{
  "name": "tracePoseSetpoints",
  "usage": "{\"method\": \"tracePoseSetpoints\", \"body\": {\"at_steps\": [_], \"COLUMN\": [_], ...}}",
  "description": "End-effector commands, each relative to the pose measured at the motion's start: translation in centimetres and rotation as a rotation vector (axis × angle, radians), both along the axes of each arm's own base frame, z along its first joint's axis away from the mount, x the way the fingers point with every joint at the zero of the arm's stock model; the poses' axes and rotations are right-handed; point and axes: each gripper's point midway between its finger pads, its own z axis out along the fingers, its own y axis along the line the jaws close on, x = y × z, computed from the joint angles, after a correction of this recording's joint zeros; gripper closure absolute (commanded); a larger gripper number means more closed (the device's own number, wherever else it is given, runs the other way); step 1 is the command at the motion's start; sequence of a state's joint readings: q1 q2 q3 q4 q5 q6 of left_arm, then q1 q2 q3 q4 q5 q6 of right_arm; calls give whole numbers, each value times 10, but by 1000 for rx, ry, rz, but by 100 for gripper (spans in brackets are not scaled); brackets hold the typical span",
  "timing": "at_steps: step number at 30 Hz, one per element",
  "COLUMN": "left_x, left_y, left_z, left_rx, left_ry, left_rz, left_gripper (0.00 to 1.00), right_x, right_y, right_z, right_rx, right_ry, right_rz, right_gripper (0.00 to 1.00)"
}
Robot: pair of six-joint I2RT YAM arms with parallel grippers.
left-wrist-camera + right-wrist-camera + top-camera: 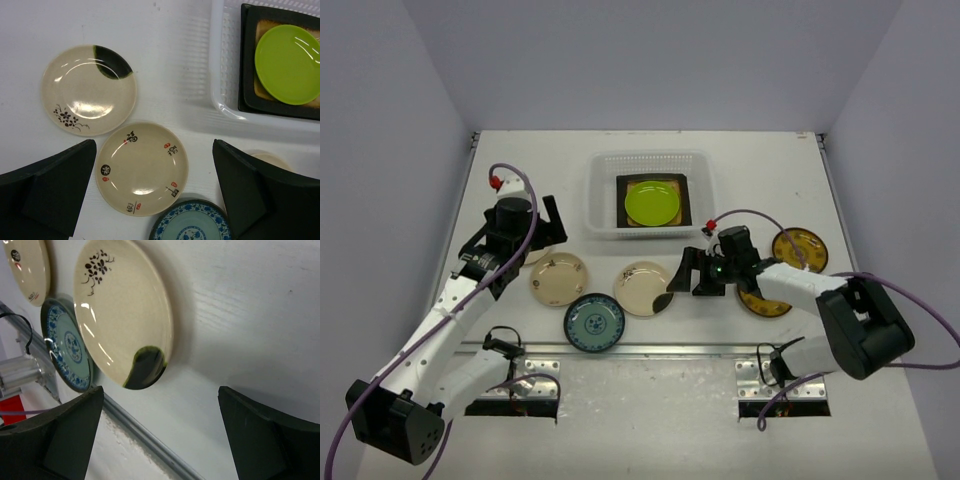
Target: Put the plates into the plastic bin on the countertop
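Observation:
The plastic bin [603, 200] stands at the back centre and holds a dark-rimmed square plate with an amber centre [682, 187] with the lime green plate [653, 204] on top; both show in the left wrist view [250, 55] [287, 62]. No teal square plate shows. My left gripper [535, 235] is open, hovering over a cream plate with characters [142, 167] [558, 278]. A cream plate with a dark patch [89, 90] lies beside it. The blue-white plate [594, 323] lies near the rail. My right gripper [695, 274] is open beside another dark-patched cream plate [641, 286] [120, 310].
Two brown-yellow patterned plates [801, 247] [760, 303] lie right of the right gripper on the countertop [520, 160]. A metal rail [650, 350] runs along the near edge and shows in the right wrist view [145, 435]. Grey walls enclose three sides.

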State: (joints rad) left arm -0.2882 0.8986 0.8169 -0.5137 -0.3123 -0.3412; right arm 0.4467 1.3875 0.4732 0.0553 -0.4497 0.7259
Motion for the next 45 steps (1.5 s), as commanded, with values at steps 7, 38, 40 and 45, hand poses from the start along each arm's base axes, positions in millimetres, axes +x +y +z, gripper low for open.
{"method": "tracePoseSetpoints", "body": {"at_steps": [7,38,40,45], "left_x": [4,5,5,5], "left_y": [-8,-10,-10,-10], "left_z": [10,10,9,9], "left_rx": [-24,-23,-22,-22], "left_ry": [-46,-44,-42,-40], "left_rz": [-38,-49,-48,-48], "left_gripper": [0,0,0,0], "right_x": [42,76,103,187], "right_y": [15,-2,-9,-17], "right_z": [-29,126,148,152], "right_rx": [27,23,33,-53], "right_ry": [-54,-307,-338,-318], "right_rz": [-128,-127,-164,-219], "right_gripper": [28,100,100,100]}}
